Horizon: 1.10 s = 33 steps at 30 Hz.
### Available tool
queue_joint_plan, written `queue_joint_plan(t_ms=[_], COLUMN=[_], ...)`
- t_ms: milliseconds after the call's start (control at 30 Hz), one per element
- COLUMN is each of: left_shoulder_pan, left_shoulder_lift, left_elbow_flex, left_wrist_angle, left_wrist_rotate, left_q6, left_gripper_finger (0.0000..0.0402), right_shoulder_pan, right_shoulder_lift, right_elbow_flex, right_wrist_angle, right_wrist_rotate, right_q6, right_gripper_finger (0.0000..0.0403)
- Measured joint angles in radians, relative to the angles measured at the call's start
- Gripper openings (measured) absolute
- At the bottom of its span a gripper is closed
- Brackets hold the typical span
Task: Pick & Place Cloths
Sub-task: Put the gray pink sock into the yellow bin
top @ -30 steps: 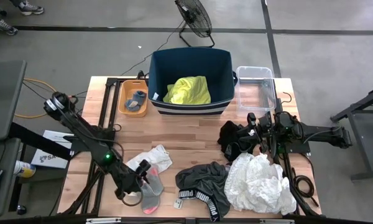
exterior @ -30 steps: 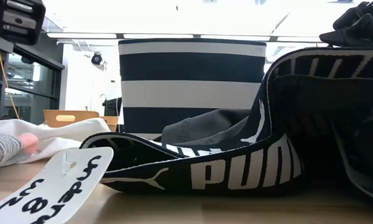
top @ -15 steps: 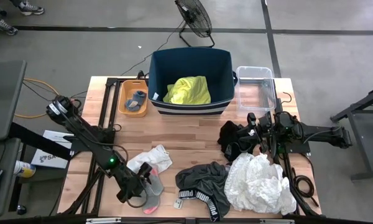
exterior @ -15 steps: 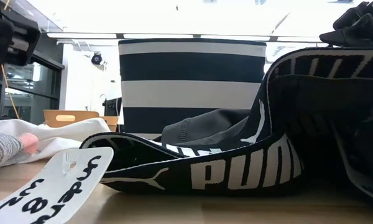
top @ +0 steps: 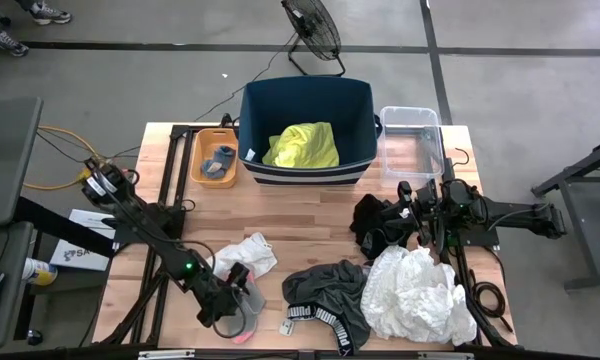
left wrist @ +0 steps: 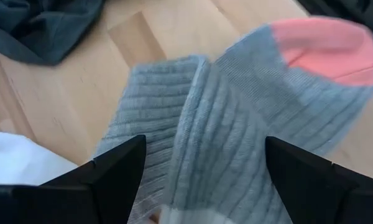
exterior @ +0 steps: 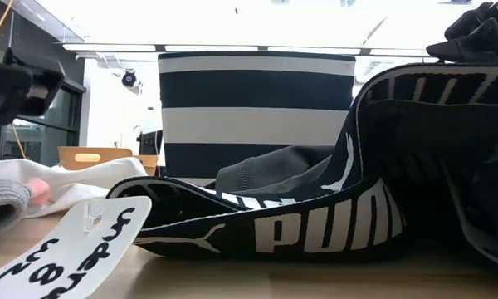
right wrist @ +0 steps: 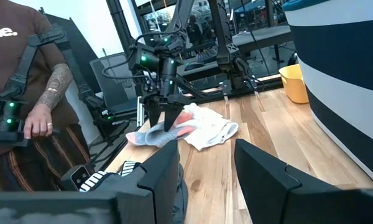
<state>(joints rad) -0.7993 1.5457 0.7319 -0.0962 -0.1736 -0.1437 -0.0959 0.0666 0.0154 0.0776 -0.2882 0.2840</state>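
The grey-pink socks [top: 242, 308] [left wrist: 236, 106] lie flat near the table's near edge, beside a small white cloth [top: 246, 252]. My left gripper [top: 236, 288] [left wrist: 205, 149] is open and points down, with one finger on each side of the socks; it also shows in the right wrist view [right wrist: 165, 121]. Dark grey shorts [top: 325, 295] with a lettered waistband [exterior: 315, 228] and a big white cloth [top: 415, 295] lie to the right. My right gripper [top: 412, 220] [right wrist: 208, 158] waits open by a black cloth [top: 373, 225]. A yellow shirt [top: 302, 145] lies in the navy bin [top: 305, 85]. My left gripper comes at the socks from above, fingers pointing down, and straddles their ribbed grey part [left wrist: 193, 124] across its width. The socks lie flat on the table. Whether the fingertips touch the fabric I cannot tell.
An orange tray [top: 198, 160] holding a small grey item stands left of the bin, and a clear plastic box [top: 412, 135] stands right of it. Bare wood lies between the bin and the cloths. A person [right wrist: 31, 93] stands beyond the table's left side.
My left gripper has come down toward the socks and a little toward the table's near edge, its arm stretching out lower over the table. The socks and the other cloths lie as before.
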Motion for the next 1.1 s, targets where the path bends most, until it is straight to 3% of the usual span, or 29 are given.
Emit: queue_joint_plan(t_ms=[633,833,1100], left_shoulder_pan=[0.000,0.000,0.000], left_shoulder_lift=[0.136,0.139,0.140], left_elbow_flex=[0.004,0.004,0.003], left_wrist_angle=[0.069,0.067,0.060], left_wrist_rotate=[-0.023,-0.025,-0.024], left_q6=[-0.111,-0.146,-0.151], left_gripper_finger=[0.0312,0.0253,0.0136], right_shoulder_pan=[0.000,0.000,0.000], right_shoulder_lift=[0.000,0.000,0.000], right_elbow_flex=[0.000,0.000,0.000], right_wrist_angle=[0.000,0.000,0.000], right_wrist_rotate=[0.000,0.000,0.000], right_q6=[0.000,0.000,0.000], right_gripper_finger=[0.0149,0.0149,0.0149])
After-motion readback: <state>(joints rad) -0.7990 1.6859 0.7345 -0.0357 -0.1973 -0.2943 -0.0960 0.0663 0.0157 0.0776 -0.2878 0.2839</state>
